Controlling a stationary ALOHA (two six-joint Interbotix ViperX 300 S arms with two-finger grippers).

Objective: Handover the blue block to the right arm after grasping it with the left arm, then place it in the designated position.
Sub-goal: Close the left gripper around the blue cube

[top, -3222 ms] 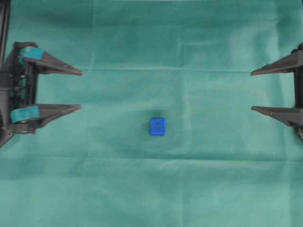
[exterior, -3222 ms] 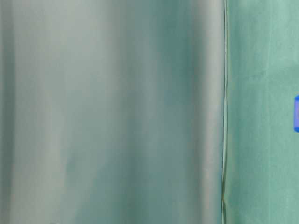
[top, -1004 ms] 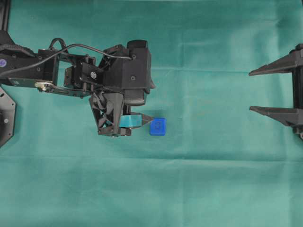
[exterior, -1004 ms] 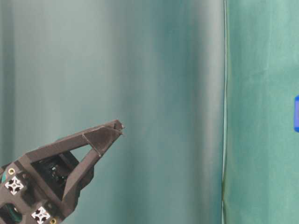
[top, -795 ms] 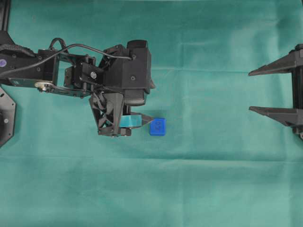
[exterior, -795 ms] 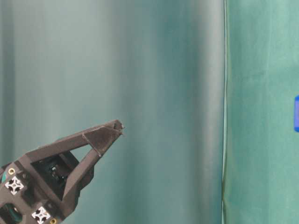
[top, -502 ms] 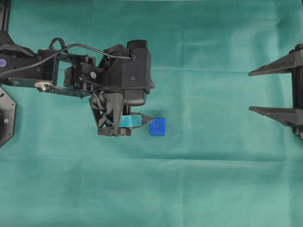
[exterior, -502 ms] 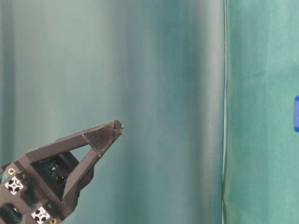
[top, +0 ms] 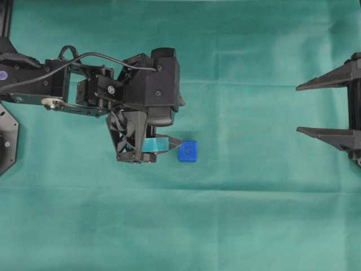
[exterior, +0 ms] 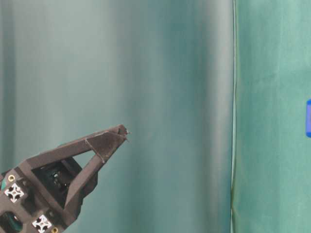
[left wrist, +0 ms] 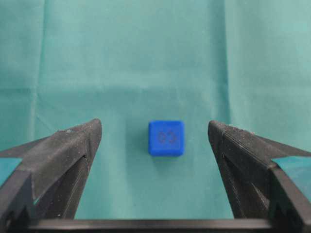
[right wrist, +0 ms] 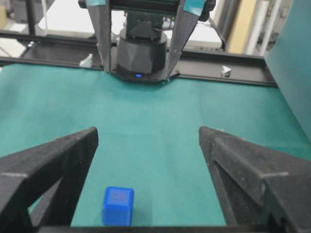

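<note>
- Left fingers (left wrist: 154, 145): teal-taped pair, spread wide, nothing between the pads; tips pointed down toward the table (top: 254, 214), which is covered w/ green cloth.
- Blue block (left wrist: 166, 138): in left wrist view, lies on the cloth between the two left fingertips but ahead of them, apart from both; roughly centred in the gap, dark mark on top face.
- Overhead view: blue block (top: 188, 151) sits just beside the tip of the one visible left finger (top: 169, 141), on its right; contact cannot be told from here. Rest of the left arm (top: 84, 90) reaches in from the left edge.
- Right fingers (top: 299, 109): plain black pair, spread wide, empty; at the right edge, tips pointing left, well apart from the block.
- Right wrist view: right fingers (right wrist: 146, 145) frame the scene; blue block (right wrist: 118, 206) lies low on the cloth, nearer the finger on the picture's left, touching neither. Left arm (right wrist: 142, 43) seen head-on beyond, taped fingers hanging down.
- Table-level view: one dark finger (exterior: 104, 143) at lower left; block (exterior: 308, 118) only a sliver at the right edge.
</note>
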